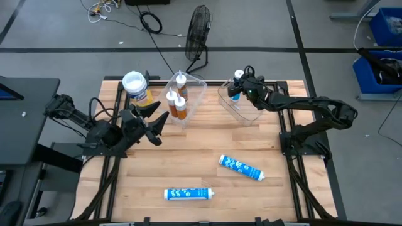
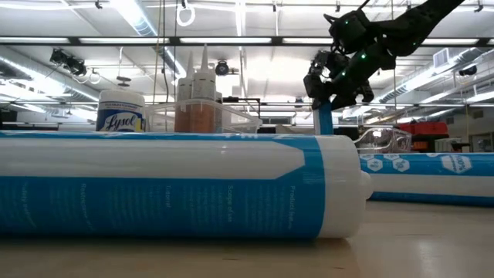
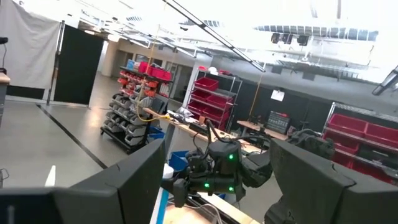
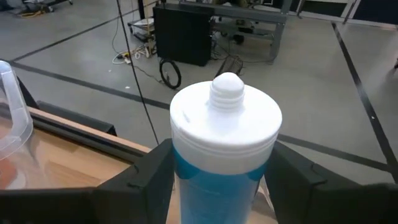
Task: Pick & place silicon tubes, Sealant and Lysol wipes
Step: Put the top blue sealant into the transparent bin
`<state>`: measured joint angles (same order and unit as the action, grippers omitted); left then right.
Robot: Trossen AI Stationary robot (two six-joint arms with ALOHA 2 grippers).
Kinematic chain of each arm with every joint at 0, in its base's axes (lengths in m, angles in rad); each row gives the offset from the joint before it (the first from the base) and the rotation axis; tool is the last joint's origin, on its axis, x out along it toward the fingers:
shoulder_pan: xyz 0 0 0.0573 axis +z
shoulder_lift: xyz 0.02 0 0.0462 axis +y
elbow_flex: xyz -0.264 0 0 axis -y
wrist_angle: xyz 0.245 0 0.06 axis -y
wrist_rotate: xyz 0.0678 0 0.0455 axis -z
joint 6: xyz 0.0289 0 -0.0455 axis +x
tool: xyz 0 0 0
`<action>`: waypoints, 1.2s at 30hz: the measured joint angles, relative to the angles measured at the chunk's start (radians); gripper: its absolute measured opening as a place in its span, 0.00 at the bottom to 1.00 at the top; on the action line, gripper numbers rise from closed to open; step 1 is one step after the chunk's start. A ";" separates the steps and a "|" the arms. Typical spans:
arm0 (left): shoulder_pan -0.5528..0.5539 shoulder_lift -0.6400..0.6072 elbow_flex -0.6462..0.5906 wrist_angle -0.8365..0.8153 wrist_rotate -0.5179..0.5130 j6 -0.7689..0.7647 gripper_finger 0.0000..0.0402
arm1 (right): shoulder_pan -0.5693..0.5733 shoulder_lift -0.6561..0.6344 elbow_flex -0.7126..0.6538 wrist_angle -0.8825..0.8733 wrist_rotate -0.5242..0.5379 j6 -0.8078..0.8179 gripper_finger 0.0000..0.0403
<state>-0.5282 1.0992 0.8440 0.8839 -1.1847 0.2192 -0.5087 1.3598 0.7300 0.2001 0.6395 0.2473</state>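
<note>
Two blue tubes [image 1: 241,167] lie loose; right gripper [image 4: 217,180] pinches a third tube [image 4: 222,134] below its cap. Looks rigid, slick. Left gripper [image 1: 152,121] hangs spread, empty.

Upright yellow Lysol wipes [image 1: 136,88], white-lidded, beside orange-brown tubes [image 1: 176,100].

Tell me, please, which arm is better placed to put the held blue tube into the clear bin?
Right. The right gripper already clamps the blue-and-white tube upright above the right clear bin. The left gripper hangs open beside the Lysol wipes, holding nothing.
</note>
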 joint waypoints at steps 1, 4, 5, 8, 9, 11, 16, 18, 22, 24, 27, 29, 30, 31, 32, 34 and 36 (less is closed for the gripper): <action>0.000 0.000 0.000 0.000 0.000 0.000 0.72 | 0.000 0.000 0.000 0.000 -0.002 -0.002 0.51; 0.000 0.000 0.000 0.000 0.000 0.000 0.72 | -0.001 0.000 0.000 -0.001 -0.002 -0.002 0.51; 0.001 0.000 0.000 0.000 0.000 0.001 0.72 | 0.000 0.000 0.000 -0.001 -0.003 -0.002 0.51; 0.010 0.000 0.000 -0.003 0.000 0.001 0.72 | -0.001 0.000 0.000 -0.006 -0.015 -0.002 0.52; 0.013 0.000 0.000 -0.005 0.000 0.001 0.72 | -0.001 0.000 0.000 -0.008 -0.019 -0.002 0.53; 0.019 0.000 0.000 -0.006 0.000 0.001 0.72 | -0.001 0.000 0.001 -0.010 -0.021 -0.002 0.55; 0.027 0.000 0.000 -0.007 0.000 0.001 0.72 | 0.000 0.000 0.001 -0.025 -0.033 -0.002 0.63; 0.027 0.000 0.000 -0.007 0.000 0.002 0.72 | 0.000 0.002 0.000 -0.035 -0.036 -0.001 0.64; 0.027 0.000 0.000 -0.008 0.000 0.002 0.72 | 0.000 0.002 0.000 -0.045 -0.042 0.002 0.65; 0.027 0.000 0.000 -0.008 0.000 0.002 0.72 | 0.000 0.002 0.000 -0.042 -0.048 -0.004 0.65; 0.027 0.000 0.000 -0.008 0.000 0.002 0.72 | 0.000 0.002 0.007 -0.046 -0.055 -0.006 0.66; 0.027 0.000 0.000 -0.009 0.000 0.002 0.72 | 0.000 0.002 0.011 -0.045 -0.056 -0.018 0.66; 0.027 0.000 0.000 -0.009 0.000 0.002 0.72 | 0.000 0.002 0.013 -0.046 -0.056 -0.022 0.66; 0.027 0.000 0.000 -0.009 0.000 0.002 0.72 | 0.000 0.002 0.016 -0.046 -0.056 -0.026 0.66; 0.027 0.000 0.000 -0.010 0.000 0.002 0.72 | 0.000 0.002 0.021 -0.049 -0.056 -0.028 0.66; 0.027 0.000 0.000 -0.021 0.000 0.001 0.72 | 0.000 0.001 0.031 -0.052 -0.056 -0.030 0.66; 0.027 0.000 0.000 -0.030 0.000 0.001 0.72 | 0.000 0.001 0.045 -0.055 -0.056 -0.046 0.66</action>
<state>-0.5013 1.0996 0.8440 0.8540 -1.1843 0.2204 -0.5091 1.3609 0.7750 0.1455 0.5838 0.2008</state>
